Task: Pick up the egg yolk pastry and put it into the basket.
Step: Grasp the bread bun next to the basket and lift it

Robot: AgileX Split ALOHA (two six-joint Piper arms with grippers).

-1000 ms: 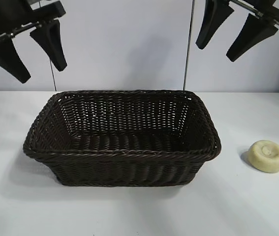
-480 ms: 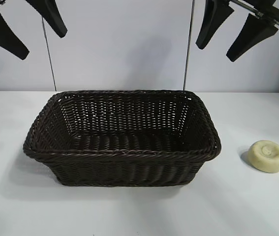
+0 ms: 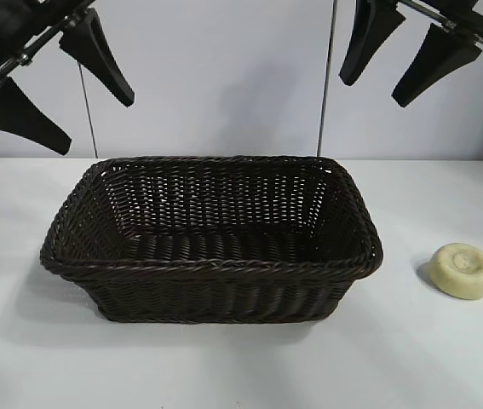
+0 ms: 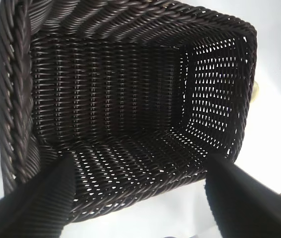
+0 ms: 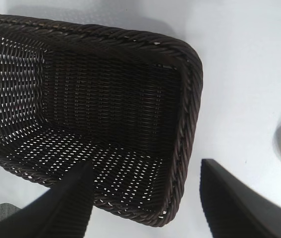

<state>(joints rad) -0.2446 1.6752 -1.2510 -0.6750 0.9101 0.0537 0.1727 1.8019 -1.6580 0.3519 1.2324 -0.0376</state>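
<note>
I see nothing done yet: the small pale cream-yellow round egg yolk pastry [image 3: 462, 270] lies on my white bench [image 3: 241, 366] beside the empty dark brown woven wicker basket [image 3: 211, 266], ungrasped, with left end effector [image 3: 52, 89] and right end effector [image 3: 415, 60] hanging above, spread and empty.

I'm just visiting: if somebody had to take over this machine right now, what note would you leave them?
Left gripper: open, empty, high above the basket's left end.
Right gripper: open, empty, high above its right end.
Basket: mid-table, nothing inside.
Egg yolk pastry: on the table right of the basket, apart from it, untouched.
Done: nothing yet.
Left: grasp the pastry, probably with the right gripper, and put it into the basket.
</note>
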